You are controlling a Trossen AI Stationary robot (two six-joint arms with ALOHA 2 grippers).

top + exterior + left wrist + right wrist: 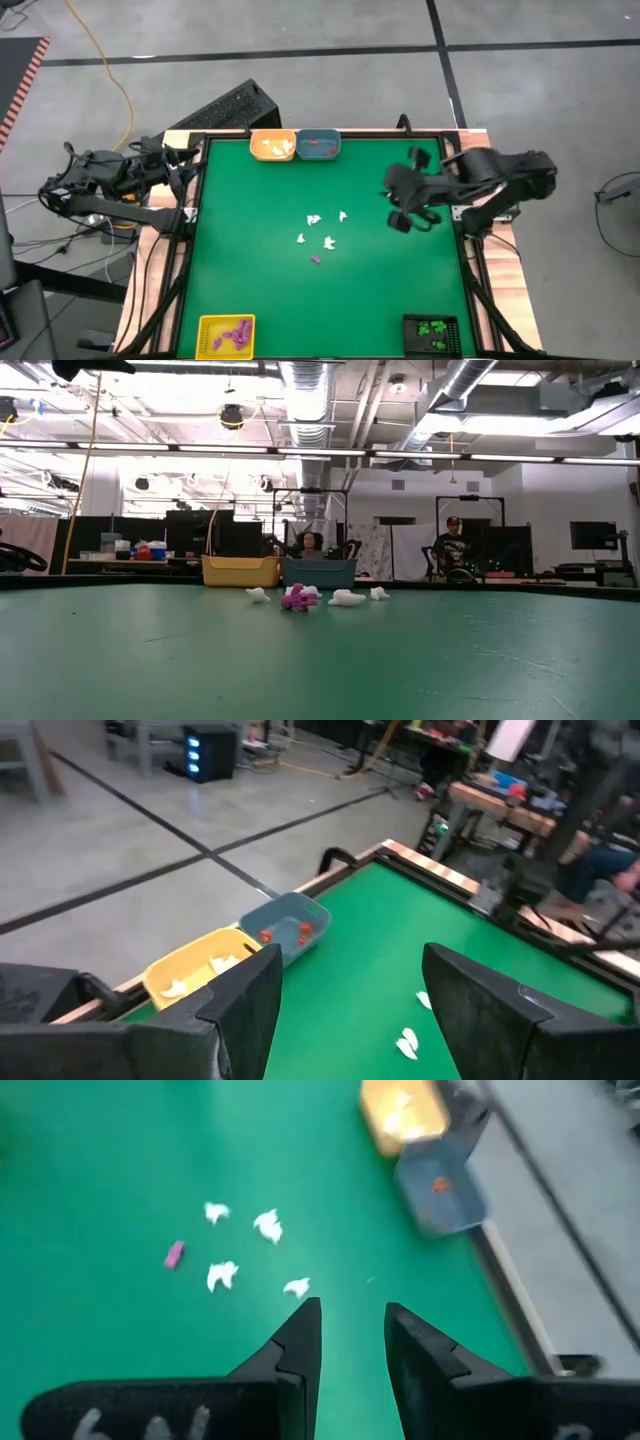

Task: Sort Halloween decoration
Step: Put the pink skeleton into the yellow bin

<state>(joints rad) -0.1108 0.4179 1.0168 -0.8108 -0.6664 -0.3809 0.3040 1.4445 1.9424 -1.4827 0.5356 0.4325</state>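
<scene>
Right pincer (407, 214) hangs over the bench (250, 290) at centre-right of the high view, fingers a little apart and nothing between them. I read this as lining up on the loose trinkets: white pieces (318, 230) and one purple piece (316, 259) lie scattered mid-frame. Sorted lots sit by colour: orange tray (272, 146) and blue tray (319, 146) at upper centre, yellow tray (226, 334) lower left, black tray (434, 333) lower right. Left pincer (350, 1010) waits at the left edge, fingers apart, empty.
</scene>
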